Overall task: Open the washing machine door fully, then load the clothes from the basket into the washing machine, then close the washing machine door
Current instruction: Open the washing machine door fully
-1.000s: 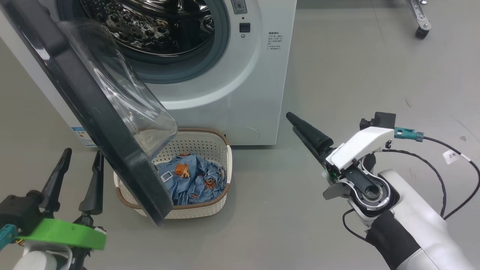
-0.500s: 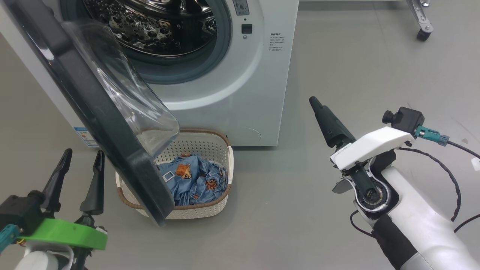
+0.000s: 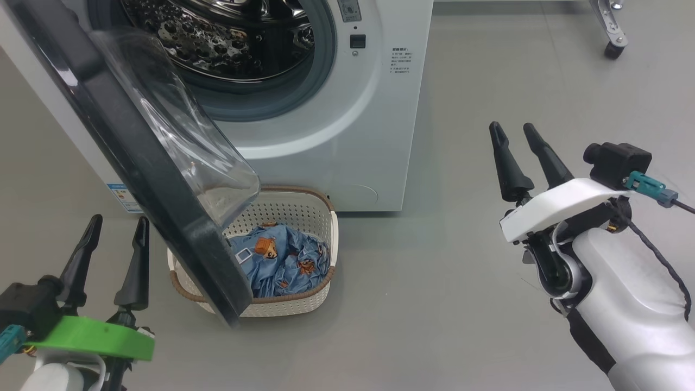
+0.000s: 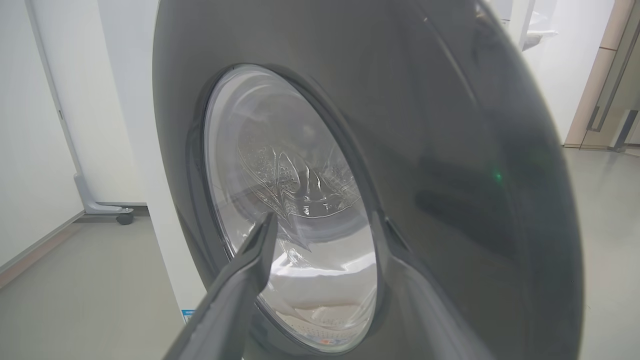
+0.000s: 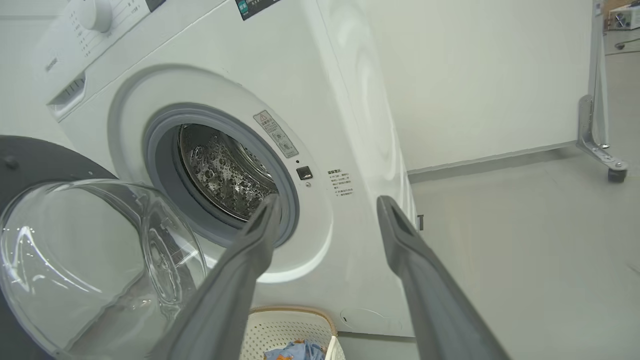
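The washing machine [image 3: 336, 136] stands at the top of the head view with its steel drum [image 3: 228, 38] exposed. The washing machine door [image 3: 201, 260] hangs open toward me on the left, and its glass bowl [image 3: 179, 136] juts over the basket [image 3: 282, 308]. Blue printed clothes [image 3: 282, 260] lie in the basket on the floor. My left gripper [image 3: 119, 221] is open and empty, just left of the door's lower edge. It faces the door's outer side [image 4: 450, 175]. My right gripper [image 3: 511, 127] is open and empty, raised right of the machine. Between its fingers [image 5: 329, 200] I see the machine's white front panel.
A castor of a metal stand [image 3: 611, 49] is on the grey floor at the far right. Another castor [image 4: 122, 217] stands by the white wall to the left of the machine. Bare floor [image 3: 434, 282] lies between the basket and my right arm.
My right arm has swung right and turned, so both its fingers now point up. The left gripper, door and basket have stayed put.
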`<state>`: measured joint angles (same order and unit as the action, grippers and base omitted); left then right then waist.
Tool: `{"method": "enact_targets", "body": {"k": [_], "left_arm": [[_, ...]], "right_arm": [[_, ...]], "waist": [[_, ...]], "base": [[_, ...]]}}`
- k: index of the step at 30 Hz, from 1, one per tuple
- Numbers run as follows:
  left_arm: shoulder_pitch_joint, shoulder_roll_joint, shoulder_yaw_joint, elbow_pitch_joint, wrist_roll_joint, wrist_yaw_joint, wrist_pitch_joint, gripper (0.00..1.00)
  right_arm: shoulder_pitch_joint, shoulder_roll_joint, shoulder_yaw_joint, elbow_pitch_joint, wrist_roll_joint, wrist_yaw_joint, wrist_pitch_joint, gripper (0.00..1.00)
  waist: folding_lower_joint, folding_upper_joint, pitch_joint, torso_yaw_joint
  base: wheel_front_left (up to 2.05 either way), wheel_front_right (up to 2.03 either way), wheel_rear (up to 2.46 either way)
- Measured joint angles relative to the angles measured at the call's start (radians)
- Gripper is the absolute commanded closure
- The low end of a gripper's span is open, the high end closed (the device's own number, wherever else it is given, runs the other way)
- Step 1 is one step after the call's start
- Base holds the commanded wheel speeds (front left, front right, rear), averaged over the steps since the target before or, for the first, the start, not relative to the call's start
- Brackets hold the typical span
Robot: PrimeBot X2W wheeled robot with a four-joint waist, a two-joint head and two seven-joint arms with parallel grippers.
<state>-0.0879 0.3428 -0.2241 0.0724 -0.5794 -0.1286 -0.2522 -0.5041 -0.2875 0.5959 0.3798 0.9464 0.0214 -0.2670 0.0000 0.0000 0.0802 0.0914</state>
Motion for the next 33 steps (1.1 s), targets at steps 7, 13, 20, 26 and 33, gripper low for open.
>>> {"method": "enact_targets", "body": {"k": [7,13,20,26,33], "left_arm": [[0.001,-0.002,0.01,-0.002,0.0,0.0,0.0,0.0],[0.001,-0.002,0.021,-0.003,0.0,0.0,0.0,0.0],[0.002,-0.005,0.029,-0.005,0.0,0.0,0.0,0.0],[0.01,-0.011,0.034,-0.007,0.0,0.0,0.0,0.0],[0.03,-0.016,0.048,-0.006,0.005,0.0,0.0,0.0]], "right_arm": [[0.001,0.021,-0.119,-0.069,-0.17,-0.076,0.007,0.0],[0.061,0.037,-0.127,-0.126,-0.306,-0.101,0.007,0.0],[0.13,0.037,-0.138,-0.178,-0.435,-0.122,0.007,0.0],[0.217,0.049,-0.176,-0.23,-0.521,-0.137,0.007,0.0],[0.341,0.073,-0.207,-0.273,-0.592,-0.139,0.007,0.0]], "waist": [[0.0,0.0,0.005,-0.003],[0.0,0.0,0.009,-0.007],[0.0,0.0,0.011,-0.015],[0.0,0.0,0.01,-0.022],[0.0,0.0,0.004,-0.028]], "base": [[0.0,0.0,0.0],[0.0,0.0,0.0],[0.0,0.0,0.0],[0.0,0.0,0.0],[0.0,0.0,0.0]]}}
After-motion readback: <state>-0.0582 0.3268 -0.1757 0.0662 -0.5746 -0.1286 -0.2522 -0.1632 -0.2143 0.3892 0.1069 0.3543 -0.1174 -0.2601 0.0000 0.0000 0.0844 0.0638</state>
